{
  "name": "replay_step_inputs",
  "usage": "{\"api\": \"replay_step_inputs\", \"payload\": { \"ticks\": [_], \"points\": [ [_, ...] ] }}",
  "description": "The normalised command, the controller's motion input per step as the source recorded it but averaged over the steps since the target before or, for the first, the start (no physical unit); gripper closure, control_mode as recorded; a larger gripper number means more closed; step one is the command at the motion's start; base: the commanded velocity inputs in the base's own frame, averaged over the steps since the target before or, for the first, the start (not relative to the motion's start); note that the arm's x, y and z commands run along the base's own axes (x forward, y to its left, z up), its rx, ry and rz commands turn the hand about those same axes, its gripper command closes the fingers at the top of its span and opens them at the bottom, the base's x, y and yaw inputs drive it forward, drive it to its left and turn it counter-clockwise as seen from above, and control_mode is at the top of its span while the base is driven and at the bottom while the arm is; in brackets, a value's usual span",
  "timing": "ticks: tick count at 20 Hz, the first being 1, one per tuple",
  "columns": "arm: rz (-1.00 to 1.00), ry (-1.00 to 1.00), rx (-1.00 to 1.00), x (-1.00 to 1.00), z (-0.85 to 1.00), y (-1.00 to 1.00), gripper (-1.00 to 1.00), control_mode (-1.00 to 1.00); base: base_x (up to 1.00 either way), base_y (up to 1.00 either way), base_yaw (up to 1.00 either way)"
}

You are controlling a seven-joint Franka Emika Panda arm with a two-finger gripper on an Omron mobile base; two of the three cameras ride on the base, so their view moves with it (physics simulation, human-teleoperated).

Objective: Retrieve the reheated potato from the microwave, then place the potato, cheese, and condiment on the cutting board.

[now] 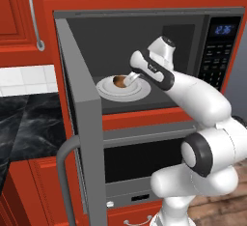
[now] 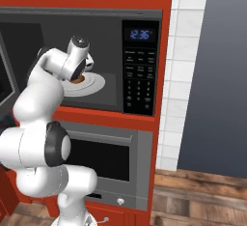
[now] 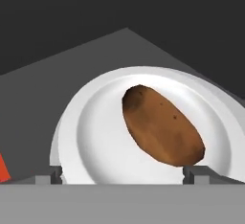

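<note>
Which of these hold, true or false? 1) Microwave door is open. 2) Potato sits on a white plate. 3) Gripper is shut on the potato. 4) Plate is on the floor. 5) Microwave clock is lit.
1) True: the microwave door is swung open.
2) True: the potato lies on the white plate.
3) False: the gripper is open, its fingertips apart and short of the potato.
4) False: the plate is inside the microwave.
5) True: the display glows blue.
</note>
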Motion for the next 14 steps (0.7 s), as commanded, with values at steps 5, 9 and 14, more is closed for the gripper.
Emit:
{"api": "replay_step_inputs", "payload": {
  "ticks": [5,9,14],
  "points": [
    [0.00,0.00,-0.01,0.21,-0.14,0.04,-1.00,-1.00,0.00,0.00,0.00],
    [0.00,0.00,0.00,0.25,-0.05,0.02,-1.00,-1.00,0.00,0.00,0.00],
    [0.00,0.07,0.00,0.18,-0.17,0.06,-1.00,-1.00,0.00,0.00,0.00]
  ]
}}
